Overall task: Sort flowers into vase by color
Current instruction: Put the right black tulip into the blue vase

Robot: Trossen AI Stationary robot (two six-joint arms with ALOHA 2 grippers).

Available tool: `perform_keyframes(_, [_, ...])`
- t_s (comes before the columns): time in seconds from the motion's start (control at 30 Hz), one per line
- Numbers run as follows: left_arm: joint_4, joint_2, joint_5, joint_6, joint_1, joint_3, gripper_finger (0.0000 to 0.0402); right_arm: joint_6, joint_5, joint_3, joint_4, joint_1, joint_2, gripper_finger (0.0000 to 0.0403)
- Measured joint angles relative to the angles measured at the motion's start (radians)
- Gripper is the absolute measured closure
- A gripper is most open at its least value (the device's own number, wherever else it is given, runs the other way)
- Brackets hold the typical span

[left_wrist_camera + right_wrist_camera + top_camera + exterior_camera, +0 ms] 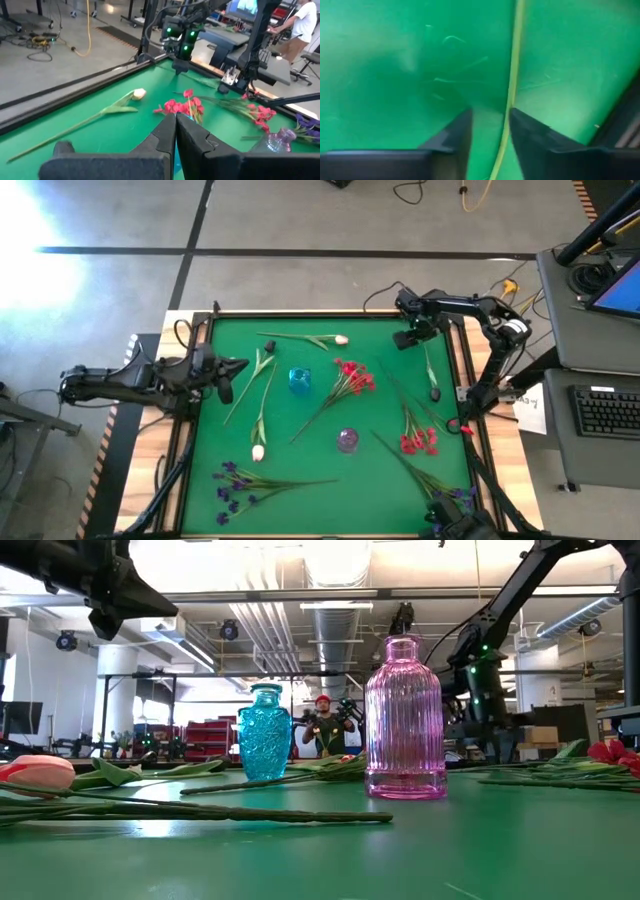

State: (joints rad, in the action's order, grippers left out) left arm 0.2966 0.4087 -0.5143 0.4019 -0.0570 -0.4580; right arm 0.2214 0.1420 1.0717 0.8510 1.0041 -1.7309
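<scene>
Flowers lie loose on the green table: red clusters (352, 375) (418, 442), purple clusters (232, 485) (455, 498), white tulips (341, 339) (258, 452). A blue vase (299, 379) and a pink vase (347, 440) stand upright mid-table. At the far right my right gripper (408, 338) points down over the thin green stem (513, 70) of a dark-budded flower (432, 375). It is open, one finger on each side of the stem. My left gripper (235, 375) hovers shut at the table's left, holding nothing. My right gripper (490, 112) comes from above, pointing down, with its fingers on either side of the lying stem. The stem runs close along the inner face of one finger (520, 122). A gap shows to the other finger. Whether a finger touches the stem, I cannot tell.
A raised black rim (465, 370) borders the table close to the right gripper. Another tulip (262, 365) lies near the left gripper. Bare green cloth lies around the near middle (330, 495). A person stands in the room beyond the table (322, 725).
</scene>
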Motion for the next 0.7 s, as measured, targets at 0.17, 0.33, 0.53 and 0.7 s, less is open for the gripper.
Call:
perform_keyframes(0.17, [-0.034,0.014,0.001,-0.032,0.000,0.000,0.0402,-0.038,-0.068,-0.001,-0.010,0.013,0.000,0.0384])
perform_keyframes(0.33, [-0.033,0.028,0.001,-0.032,0.000,0.000,0.0402,-0.050,-0.071,-0.003,-0.009,0.013,0.007,0.0393])
perform_keyframes(0.53, [-0.034,0.040,0.001,-0.028,0.000,0.000,0.0402,-0.037,-0.040,-0.003,0.013,0.015,0.089,0.0394])
perform_keyframes(0.7, [-0.038,0.050,0.001,-0.027,0.000,0.000,0.0402,-0.017,0.053,-0.002,-0.021,0.015,0.141,0.0392])
